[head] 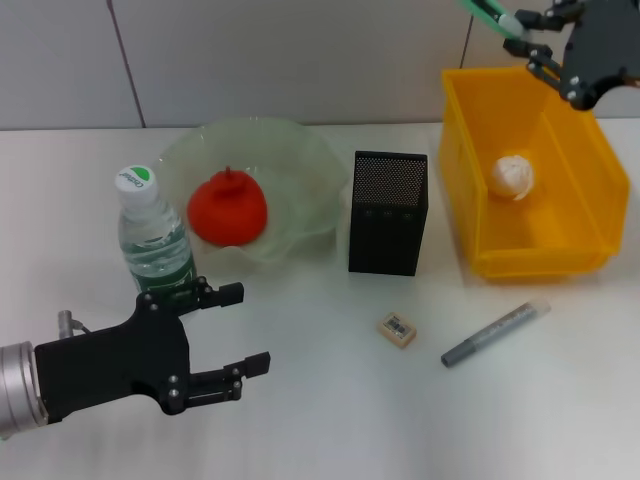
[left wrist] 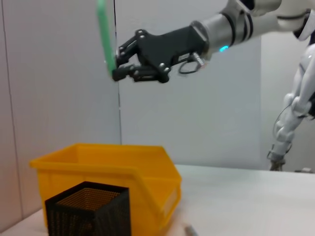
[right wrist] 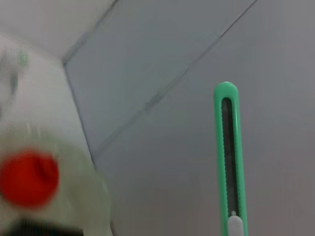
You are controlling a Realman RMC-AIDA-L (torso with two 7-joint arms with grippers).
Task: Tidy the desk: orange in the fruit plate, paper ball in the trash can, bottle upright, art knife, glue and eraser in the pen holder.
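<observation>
The right gripper (head: 535,40) is up high over the back corner of the yellow bin (head: 470,150), its fingers clamped on the green art knife (head: 490,14), which sticks up and away from the claw toward the wall. From the left wrist view the knife (left wrist: 104,37) stands nearly upright in that grip, well above the black mesh pen holder (left wrist: 88,209).

The pen holder (head: 389,212) sits between the glass fruit plate (head: 300,150) and the bin, so the knife has to travel across and down to reach it. The opening is narrow and the knife is long; if it comes in tilted, I'd guess the tip catches the mesh rim and tips the holder, or the knife slides out and drops onto the desk. It could also fall into the bin if released too soon, since it hangs right over it now.

The orange (head: 228,207) lies in the plate, the paper ball (head: 512,176) in the bin, and the bottle (head: 152,232) stands upright (3 jobs that look done). The eraser (head: 397,329) and the grey glue stick (head: 496,333) wait on the desk in front of the holder, near each other but apart.

The left gripper (head: 230,330) hovers low beside the bottle with its fingers spread and nothing between them; a careless swing there could knock the bottle over
</observation>
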